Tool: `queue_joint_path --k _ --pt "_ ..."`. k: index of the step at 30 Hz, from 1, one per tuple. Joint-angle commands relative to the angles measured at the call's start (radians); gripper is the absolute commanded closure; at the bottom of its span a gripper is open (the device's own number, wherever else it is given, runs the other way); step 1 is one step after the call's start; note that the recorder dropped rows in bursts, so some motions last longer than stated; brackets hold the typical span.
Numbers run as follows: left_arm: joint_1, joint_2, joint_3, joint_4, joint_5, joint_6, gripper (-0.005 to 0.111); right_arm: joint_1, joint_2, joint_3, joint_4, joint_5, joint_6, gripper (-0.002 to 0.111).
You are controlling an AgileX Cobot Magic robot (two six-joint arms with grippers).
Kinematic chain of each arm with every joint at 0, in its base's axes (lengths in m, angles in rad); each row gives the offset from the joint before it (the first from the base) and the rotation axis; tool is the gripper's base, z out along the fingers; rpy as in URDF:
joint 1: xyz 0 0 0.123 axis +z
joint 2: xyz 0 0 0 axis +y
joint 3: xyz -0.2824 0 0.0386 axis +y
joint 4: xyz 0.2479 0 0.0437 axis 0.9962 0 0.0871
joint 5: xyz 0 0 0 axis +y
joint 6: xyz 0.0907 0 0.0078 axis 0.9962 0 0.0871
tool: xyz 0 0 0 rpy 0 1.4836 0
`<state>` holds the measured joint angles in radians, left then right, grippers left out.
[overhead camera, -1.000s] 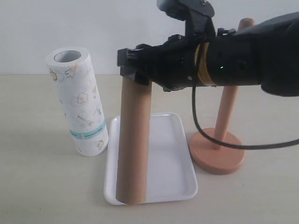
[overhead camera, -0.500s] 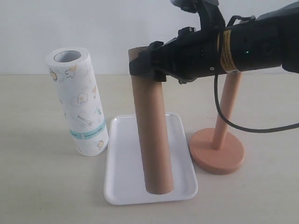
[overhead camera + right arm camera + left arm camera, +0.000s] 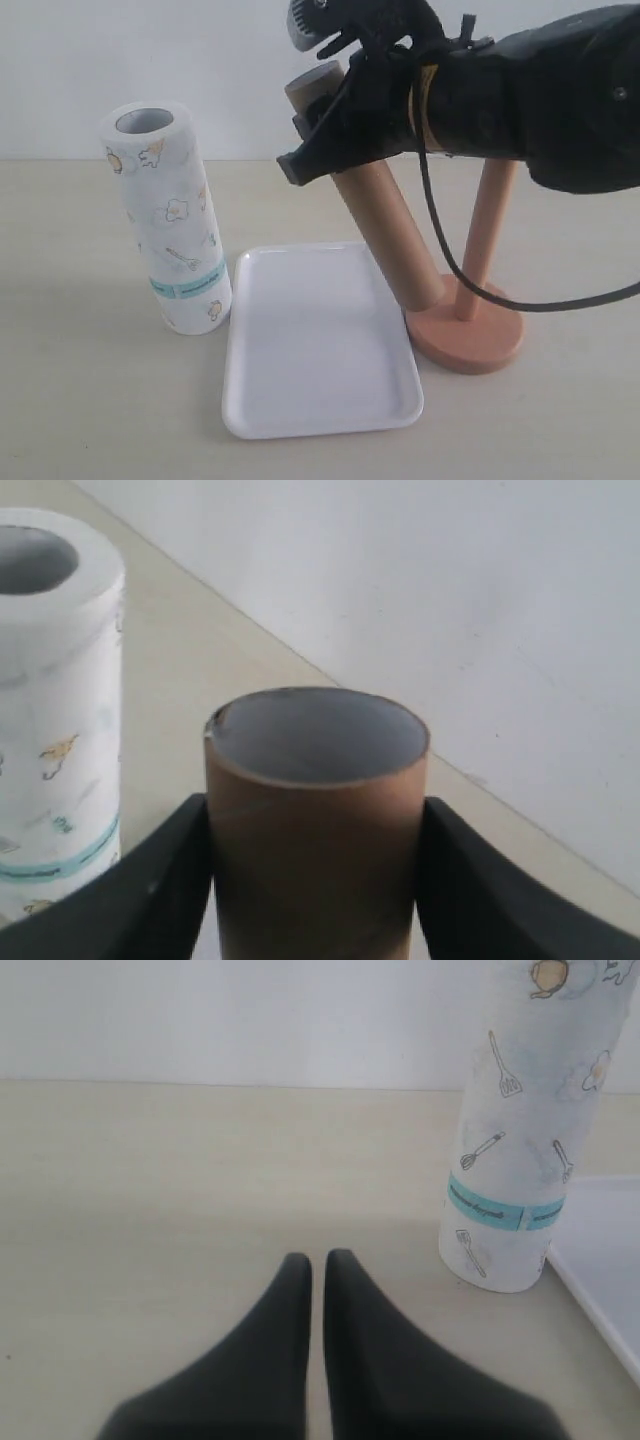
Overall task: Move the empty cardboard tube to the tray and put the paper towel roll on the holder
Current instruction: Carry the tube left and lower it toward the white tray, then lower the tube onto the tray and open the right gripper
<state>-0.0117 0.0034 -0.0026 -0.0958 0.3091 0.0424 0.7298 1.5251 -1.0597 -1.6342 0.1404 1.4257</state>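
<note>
The cardboard tube (image 3: 385, 235) has swung its foot to the tray's (image 3: 300, 400) right edge, near the holder (image 3: 470, 335). The right gripper (image 3: 316, 815) clamps it; the left gripper (image 3: 315, 1270) is pinched closed.

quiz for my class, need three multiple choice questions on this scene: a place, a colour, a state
1. Where is the paper towel roll? A on the tray; B on the table beside the tray; C on a shelf.
2. What colour is the tray? A white; B blue; C black.
3. The cardboard tube is: A lying flat; B tilted in the right gripper; C standing free.
B: it stands on the table, off the tray. A: plainly white. B: jaws clamp its top.
</note>
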Motion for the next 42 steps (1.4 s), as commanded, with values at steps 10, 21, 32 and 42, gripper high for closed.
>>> queue_joint_path --k 10,21,32,42 --pt "0.001 -0.003 0.003 -0.002 -0.002 -0.008 0.103 0.037 0.093 -0.302 1.186 0.468 -0.957 0.109" --pt "0.001 -0.003 0.003 -0.002 -0.002 -0.008 0.103 0.035 0.137 -0.35 1.21 0.537 -0.944 0.109" --pt "0.001 -0.003 0.003 -0.002 -0.002 -0.008 0.103 0.035 0.143 -0.35 1.216 0.544 -0.928 0.109" --pt "-0.033 -0.003 0.003 -0.001 -0.002 -0.008 0.103 0.035 0.143 -0.35 1.234 0.547 -0.912 0.109"
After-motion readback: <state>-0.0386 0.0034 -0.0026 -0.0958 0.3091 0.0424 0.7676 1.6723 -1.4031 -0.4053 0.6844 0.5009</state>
